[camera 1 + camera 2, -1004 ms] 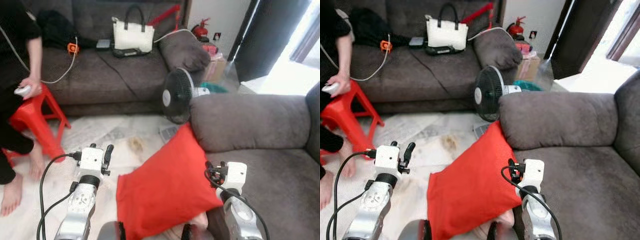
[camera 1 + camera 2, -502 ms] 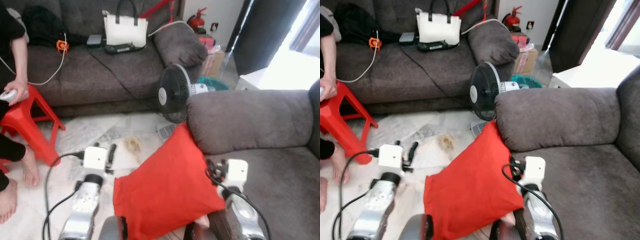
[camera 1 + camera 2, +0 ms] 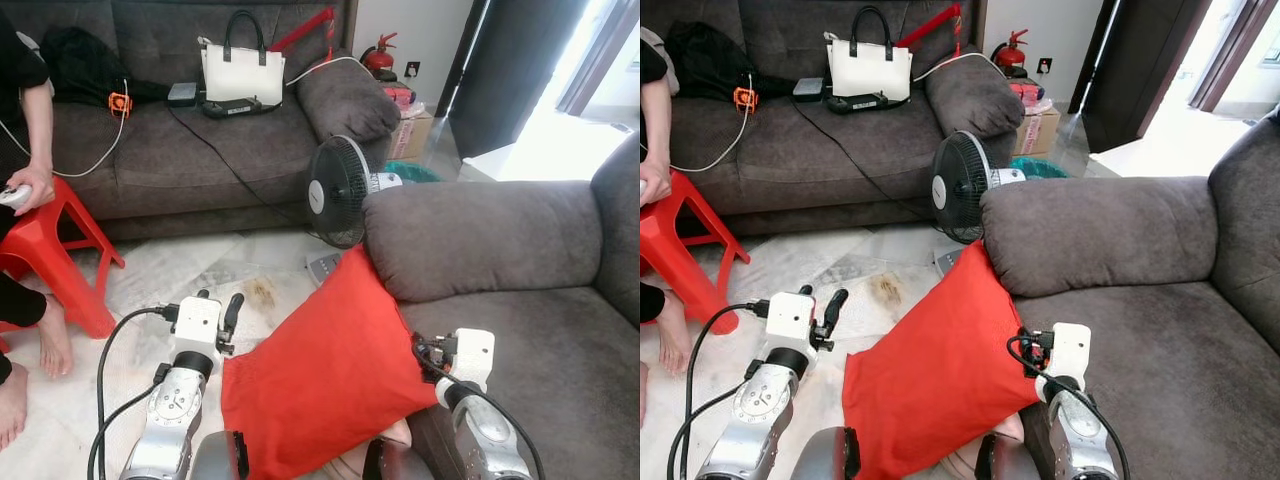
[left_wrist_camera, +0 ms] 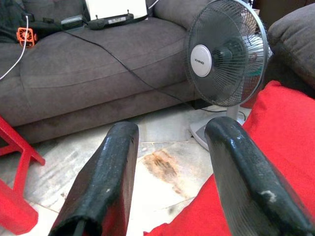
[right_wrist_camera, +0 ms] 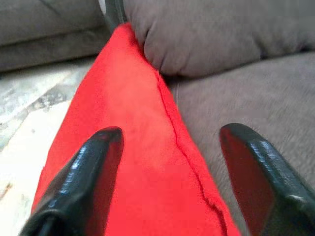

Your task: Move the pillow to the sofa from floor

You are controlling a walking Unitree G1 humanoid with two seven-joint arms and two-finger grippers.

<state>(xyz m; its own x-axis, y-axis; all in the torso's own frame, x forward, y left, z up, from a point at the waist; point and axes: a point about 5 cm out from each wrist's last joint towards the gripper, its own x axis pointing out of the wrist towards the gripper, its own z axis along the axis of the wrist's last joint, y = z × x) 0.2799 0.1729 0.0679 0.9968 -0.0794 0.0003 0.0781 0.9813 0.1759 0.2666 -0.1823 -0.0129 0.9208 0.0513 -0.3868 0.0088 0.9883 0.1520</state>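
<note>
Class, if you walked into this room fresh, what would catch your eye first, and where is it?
The big red pillow grabs attention: it leans against the near grey sofa's armrest, between the open left pincer and open right pincer. Behind it a black fan stands on the floor, and a white handbag sits on the far sofa.

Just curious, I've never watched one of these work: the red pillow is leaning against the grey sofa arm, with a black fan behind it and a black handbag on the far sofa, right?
Nearly. The handbag on the far sofa is white with black handles, not black, as the left eye view shows. The rest holds: the red pillow leans against the grey sofa arm, with the black fan behind it.
</note>
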